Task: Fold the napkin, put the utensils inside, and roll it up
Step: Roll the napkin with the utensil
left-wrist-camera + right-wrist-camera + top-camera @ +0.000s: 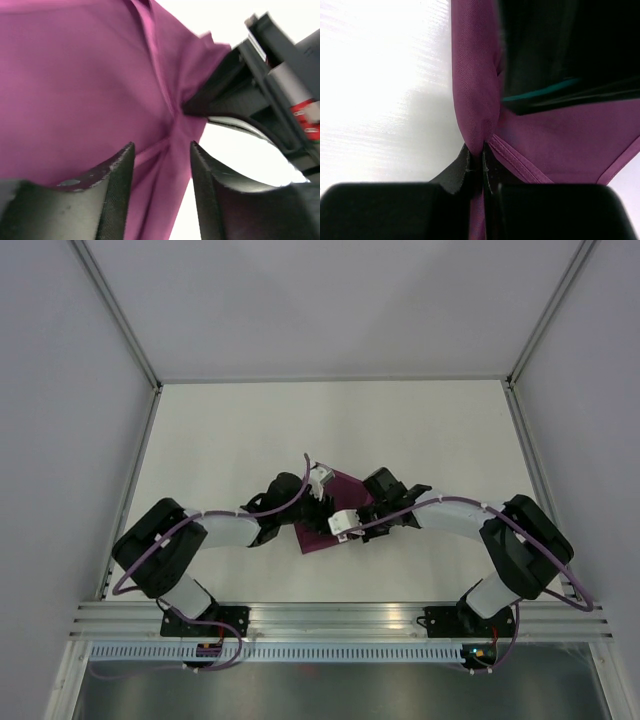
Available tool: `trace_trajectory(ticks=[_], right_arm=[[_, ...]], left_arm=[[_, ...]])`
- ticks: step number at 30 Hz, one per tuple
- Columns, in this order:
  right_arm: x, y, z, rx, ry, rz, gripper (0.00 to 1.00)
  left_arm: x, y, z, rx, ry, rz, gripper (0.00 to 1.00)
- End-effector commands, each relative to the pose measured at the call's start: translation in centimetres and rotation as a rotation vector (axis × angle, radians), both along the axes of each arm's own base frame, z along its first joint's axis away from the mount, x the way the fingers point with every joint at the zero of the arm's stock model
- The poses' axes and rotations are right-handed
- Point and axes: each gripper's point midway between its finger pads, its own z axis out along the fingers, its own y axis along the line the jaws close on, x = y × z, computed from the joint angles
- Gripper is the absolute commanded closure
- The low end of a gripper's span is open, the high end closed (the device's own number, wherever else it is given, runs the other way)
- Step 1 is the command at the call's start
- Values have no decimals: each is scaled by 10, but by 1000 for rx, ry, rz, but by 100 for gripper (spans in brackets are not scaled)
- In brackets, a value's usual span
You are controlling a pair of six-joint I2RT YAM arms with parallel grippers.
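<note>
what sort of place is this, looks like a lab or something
Probably a robot test cell: a white table boxed in by plain panels, the left arm and right arm bolted to an aluminium rail, both at a napkin.

From above, you're losing most of the napkin (320,538) under both arms (440,510). In the left wrist view it's running off the top and left edges; in the right, a dark blur (560,50) is covering its upper part.
</note>
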Motion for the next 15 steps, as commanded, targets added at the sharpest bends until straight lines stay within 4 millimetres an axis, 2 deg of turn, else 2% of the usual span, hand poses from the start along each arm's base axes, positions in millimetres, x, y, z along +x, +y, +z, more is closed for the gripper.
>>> trace_trajectory(ticks=[1, 6, 8, 9, 10, 12, 13, 14, 15], right_arm=[[-9, -7, -6, -47, 100, -12, 96], [-8, -9, -8, -56, 171, -26, 97], [-3, -10, -8, -61, 190, -35, 97], [-4, -12, -9, -69, 213, -37, 97], [1, -10, -6, -64, 216, -38, 97], [-1, -17, -12, -84, 276, -51, 97], [7, -13, -7, -77, 279, -54, 97], [9, -18, -15, -95, 318, -69, 97], [4, -21, -16, -113, 364, -65, 98]], left_arm=[[24, 19, 21, 9, -104, 154, 45], [37, 57, 27, -7, -170, 374, 38], [40, 64, 36, -50, -188, 430, 27], [41, 80, 30, -45, -184, 520, 22], [42, 85, 42, -74, -220, 543, 18], [45, 92, 53, -90, -265, 580, 17], [45, 93, 63, -93, -307, 559, 17], [44, 92, 67, -98, -328, 543, 19], [44, 93, 71, -96, -353, 534, 21]])
